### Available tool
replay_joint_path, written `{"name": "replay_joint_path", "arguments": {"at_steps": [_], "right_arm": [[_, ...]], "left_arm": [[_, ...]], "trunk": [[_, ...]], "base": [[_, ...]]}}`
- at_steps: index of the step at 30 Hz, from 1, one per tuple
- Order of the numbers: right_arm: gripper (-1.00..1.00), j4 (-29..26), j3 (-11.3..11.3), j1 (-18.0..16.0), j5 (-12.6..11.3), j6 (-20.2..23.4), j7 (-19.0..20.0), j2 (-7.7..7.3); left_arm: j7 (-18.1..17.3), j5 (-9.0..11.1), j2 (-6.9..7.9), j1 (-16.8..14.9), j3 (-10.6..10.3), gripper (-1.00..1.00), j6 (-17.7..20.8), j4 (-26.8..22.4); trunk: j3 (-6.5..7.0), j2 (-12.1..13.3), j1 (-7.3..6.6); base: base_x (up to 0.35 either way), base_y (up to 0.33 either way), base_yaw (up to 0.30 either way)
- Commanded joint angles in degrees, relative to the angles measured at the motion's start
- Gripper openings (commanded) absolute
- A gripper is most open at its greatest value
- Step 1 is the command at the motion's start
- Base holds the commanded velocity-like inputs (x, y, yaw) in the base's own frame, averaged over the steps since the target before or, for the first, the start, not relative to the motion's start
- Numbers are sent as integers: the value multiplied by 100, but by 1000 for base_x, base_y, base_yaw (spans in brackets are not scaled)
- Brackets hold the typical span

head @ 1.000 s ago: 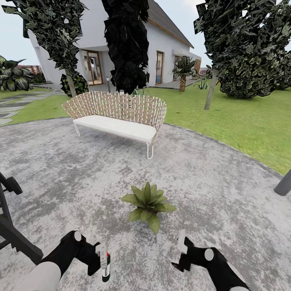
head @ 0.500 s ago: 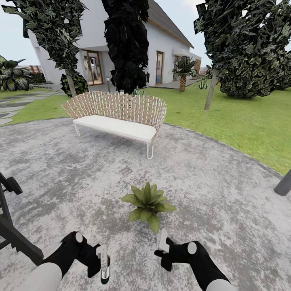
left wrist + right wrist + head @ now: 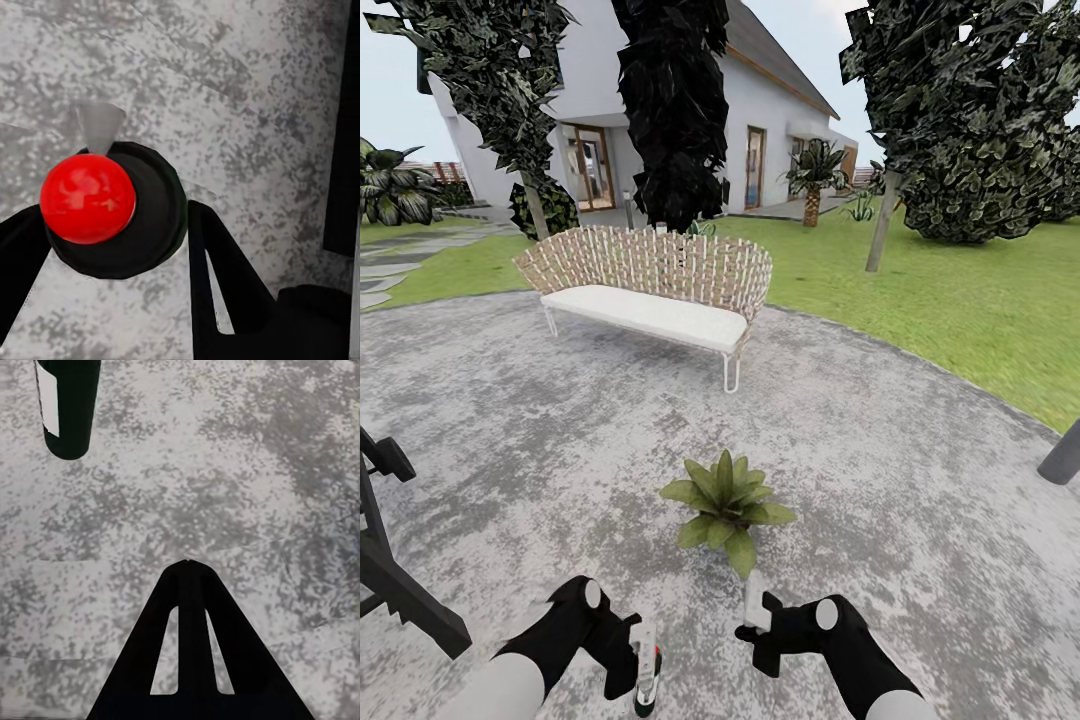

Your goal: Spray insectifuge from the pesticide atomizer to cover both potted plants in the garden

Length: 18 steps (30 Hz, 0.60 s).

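Red-topped dark green atomizer (image 3: 647,680), green speckled plant (image 3: 726,508), mottled grey patio (image 3: 880,470), tan wicker bench (image 3: 655,285)

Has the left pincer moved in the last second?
Yes. The left pincer, holding the pesticide atomizer, shifted right toward the potted plant, which stayed put.

- The left arm enters at the lower left of the head view, black wrist angled inward.
- Its left gripper (image 3: 644,672) is closed around a spray bottle (image 3: 648,680); the fingers (image 3: 225,281) flank the bottle's dark body.
- The right arm enters at the lower right.
- The right gripper (image 3: 757,615) points up and inward, its fingers (image 3: 189,652) closed together with nothing between them.
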Motion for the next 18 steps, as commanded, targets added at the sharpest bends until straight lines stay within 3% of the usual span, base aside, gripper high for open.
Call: {"name": "replay_joint_path", "arguments": {"at_steps": [1,3,6,10,18], "right_arm": [[-100,-3,6,-4,47,-34,27,10],[-100,-1,39,-4,40,-33,27,10],[-100,-8,59,-4,-97,-34,27,10],[-100,-20,64,-5,-279,-40,27,10],[-100,-51,71,-29,-330,-34,34,10]], "left_arm": [[54,-43,-23,2,-163,-100,-25,-7],[284,-38,-48,5,-415,-100,-12,4],[481,-31,-59,6,-562,-100,-6,31],[518,-21,-61,0,-590,-100,-5,0],[536,32,-142,-3,-591,-100,-25,-11]], "trunk": [[-5,-2,-1],[-5,-2,-1],[-5,-2,-1],[-5,-2,-1],[-5,-2,-1]], "base": [[0,0,0],[0,0,0],[0,0,0],[0,0,0],[0,0,0]]}}
